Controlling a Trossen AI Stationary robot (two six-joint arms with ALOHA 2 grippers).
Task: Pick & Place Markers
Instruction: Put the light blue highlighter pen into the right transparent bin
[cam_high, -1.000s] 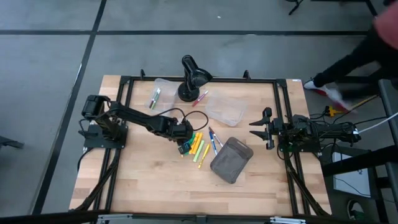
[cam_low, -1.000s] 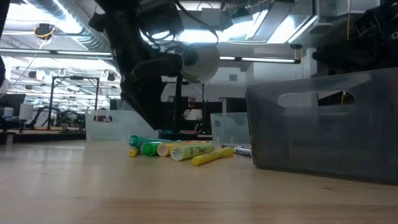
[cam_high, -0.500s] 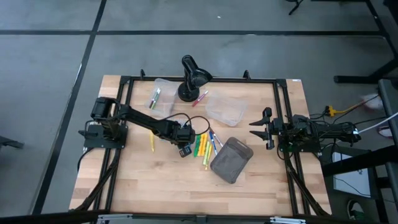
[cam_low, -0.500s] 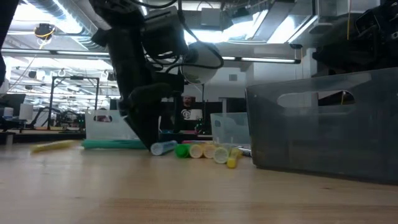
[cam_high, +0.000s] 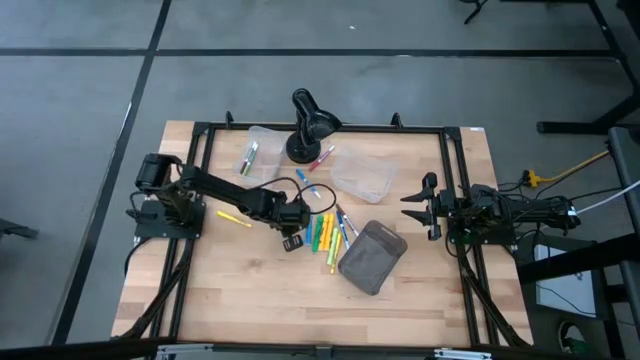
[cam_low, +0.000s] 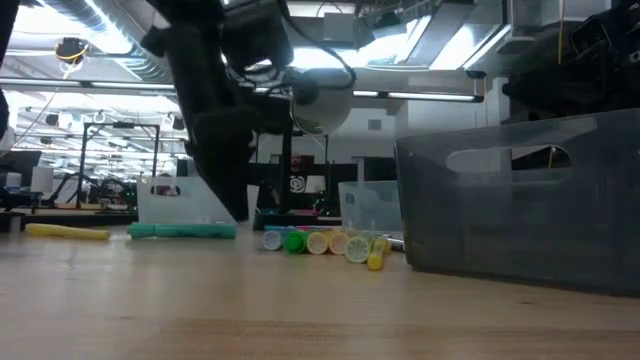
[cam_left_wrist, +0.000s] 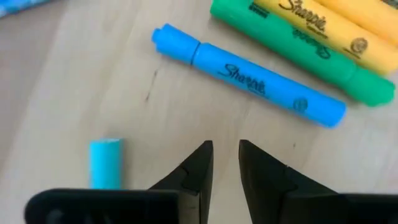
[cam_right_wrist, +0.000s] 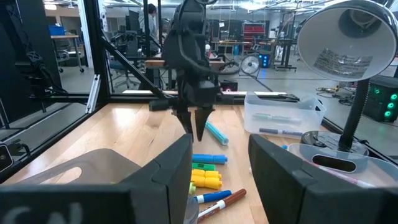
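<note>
High: left gripper (cam_high: 291, 240) hangs just beside the markers (cam_high: 325, 232) bunched mid-table near the grey pouch (cam_high: 372, 257); one yellow marker (cam_high: 233, 218) lies well apart. Right gripper (cam_high: 418, 209) is parked at the right edge, fingers apart, empty.

Low: markers lie parallel and touching, so a sideways nudge likely rolls them.

Left wrist: fingers nearly together, holding nothing, above bare wood short of the blue marker (cam_left_wrist: 249, 76). Risk: closing here grabs air.

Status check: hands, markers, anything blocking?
Left hand empty above blue marker. Right hand parked, open. Markers loose beside grey pouch.
</note>
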